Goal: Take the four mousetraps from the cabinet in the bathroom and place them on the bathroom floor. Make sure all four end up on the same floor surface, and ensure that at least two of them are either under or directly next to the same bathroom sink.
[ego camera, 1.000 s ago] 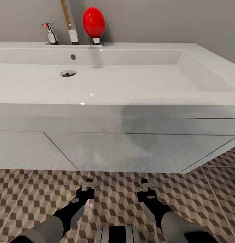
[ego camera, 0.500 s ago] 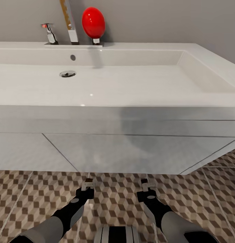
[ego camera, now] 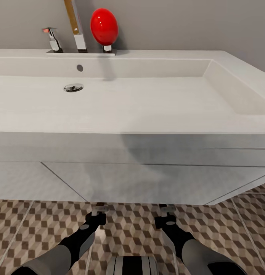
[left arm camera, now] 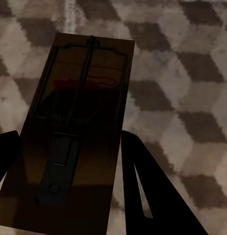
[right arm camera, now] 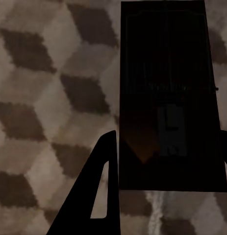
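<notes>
My left pincer [ego camera: 100, 209] sits low over the floor [ego camera: 29, 225], at the front lower edge of the sink [ego camera: 147, 110]. Through the left wrist camera, its fingers [left arm camera: 152, 196] pinch a trap [left arm camera: 79, 132] between them: a brown wooden rectangle with its wire bar and spring facing the camera, cube-patterned tile behind it.

My right pincer [ego camera: 166, 210] is beside the left, also at the sink's lower edge. Its wrist camera shows a second trap [right arm camera: 169, 98] clamped between the fingers [right arm camera: 98, 191]; this one is in deep shadow and its wire parts are barely legible.

On the sink: drain [ego camera: 73, 88], overflow hole [ego camera: 79, 68], chrome tap [ego camera: 52, 39] at the back rim, and a red egg-shaped object [ego camera: 104, 26] on a small stand.
</notes>
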### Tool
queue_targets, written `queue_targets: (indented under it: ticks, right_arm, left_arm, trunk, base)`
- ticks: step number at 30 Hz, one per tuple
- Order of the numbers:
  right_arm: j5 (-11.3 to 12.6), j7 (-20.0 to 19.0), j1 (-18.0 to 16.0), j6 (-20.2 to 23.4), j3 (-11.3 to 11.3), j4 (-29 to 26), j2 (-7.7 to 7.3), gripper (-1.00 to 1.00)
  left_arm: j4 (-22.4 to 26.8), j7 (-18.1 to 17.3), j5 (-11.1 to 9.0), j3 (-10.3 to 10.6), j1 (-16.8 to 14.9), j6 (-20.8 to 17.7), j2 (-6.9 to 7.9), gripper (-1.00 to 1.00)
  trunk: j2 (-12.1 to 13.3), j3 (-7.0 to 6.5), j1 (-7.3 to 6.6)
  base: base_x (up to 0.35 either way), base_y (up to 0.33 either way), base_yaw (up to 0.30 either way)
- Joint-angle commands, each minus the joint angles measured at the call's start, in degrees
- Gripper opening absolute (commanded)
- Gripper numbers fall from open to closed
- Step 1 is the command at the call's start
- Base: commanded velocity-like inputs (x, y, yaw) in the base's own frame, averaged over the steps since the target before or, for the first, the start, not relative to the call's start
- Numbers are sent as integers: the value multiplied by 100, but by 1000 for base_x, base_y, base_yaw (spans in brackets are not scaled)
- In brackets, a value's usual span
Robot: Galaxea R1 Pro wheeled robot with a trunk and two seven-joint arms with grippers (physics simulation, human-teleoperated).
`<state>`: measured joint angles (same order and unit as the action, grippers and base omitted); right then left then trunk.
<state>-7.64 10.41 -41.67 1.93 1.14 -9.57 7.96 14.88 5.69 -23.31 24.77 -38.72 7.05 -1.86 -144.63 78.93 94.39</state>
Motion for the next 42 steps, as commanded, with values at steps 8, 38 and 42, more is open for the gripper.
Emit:
queue_targets:
  ticks: [8,38,42]
  right_arm:
    - [-44,22,-3,18,9,-1,-3,-100]
    - [-18,22,-3,-44,-6,13,-22,-100]
    - [-5,22,-5,-106,-14,36,-54,-100]
  left_arm:
    - [-3,55,-15,71,-4,13,2,-100]
    - [-443,52,-29,92,-4,-118,-7,-100]
    - [-539,53,-20,90,-4,-223,-9,-100]
  trunk:
    - [-1,3,-1]
    - [-1,3,-1]
    - [-1,3,-1]
  base:
    - [2,0,0]
    - [0,0,0]
    - [0,0,0]
